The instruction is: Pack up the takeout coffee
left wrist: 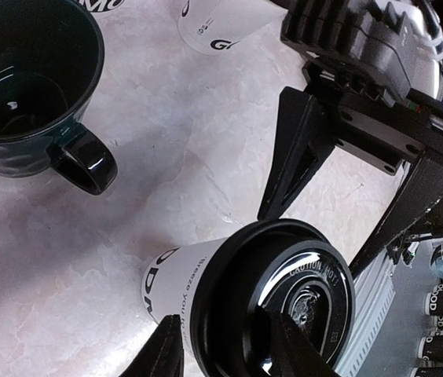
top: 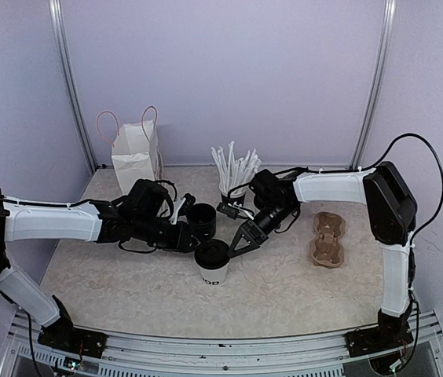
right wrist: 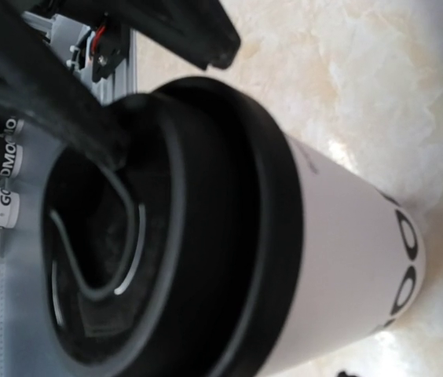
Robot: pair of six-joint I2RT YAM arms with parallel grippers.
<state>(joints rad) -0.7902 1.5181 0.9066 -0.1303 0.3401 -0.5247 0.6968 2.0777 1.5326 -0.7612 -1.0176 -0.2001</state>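
Your lidded cup (top: pixel 213 272) stands mid-counter (top: pixel 127 275), just in front of the black mug (top: pixel 201 220); your left pincer (left wrist: pixel 221 349) straddles the rim of the lid (left wrist: pixel 284 290), whether clenched I cannot tell; your right pincer (left wrist: pixel 312 236) is released, tips at the opposite rim.

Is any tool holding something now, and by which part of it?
The left tool straddles the near rim of the black lid on the white cup; a firm pinch cannot be told. The right tool stands open, holding nothing.
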